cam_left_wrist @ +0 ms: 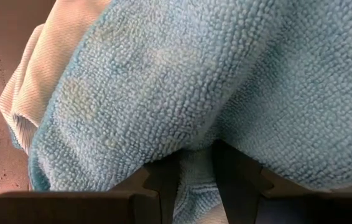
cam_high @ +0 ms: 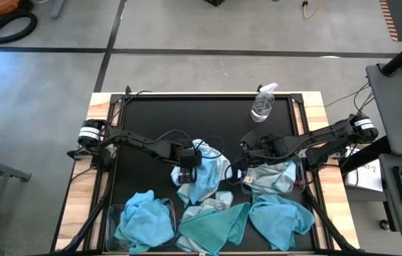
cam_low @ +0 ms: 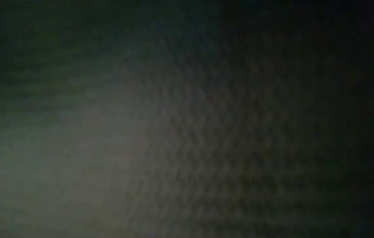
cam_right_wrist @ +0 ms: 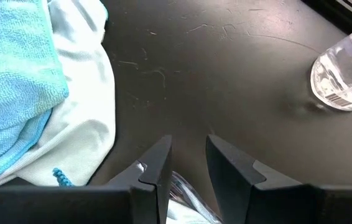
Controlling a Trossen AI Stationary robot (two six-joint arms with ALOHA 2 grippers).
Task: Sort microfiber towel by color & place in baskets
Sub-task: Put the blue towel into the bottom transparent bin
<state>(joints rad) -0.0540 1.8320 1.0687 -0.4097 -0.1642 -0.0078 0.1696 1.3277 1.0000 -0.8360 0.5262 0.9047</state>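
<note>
My left hand (cam_left_wrist: 191, 186) is clenched on a fold of nubbly sky-blue towel (cam_left_wrist: 226, 81) that fills my wrist view, a ribbed whitish cloth (cam_left_wrist: 45, 68) beside it at upper left. My right hand (cam_right_wrist: 185, 171) hangs just above the scratched black tabletop (cam_right_wrist: 226, 74); whether it grips anything, I cannot tell. Bottom left, seen from above, a clear basket (cam_high: 113, 222) holds crumpled blue towels (cam_high: 144, 222). Further back stands a spray bottle (cam_high: 263, 103).

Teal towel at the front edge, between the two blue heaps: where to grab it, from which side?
Teal towel: probably pinch its raised corner pointing toward the right blue heap, coming straight down. It lies spread fairly flat, so the edges give little to grip; that peak stands clear of neighbours.
</note>
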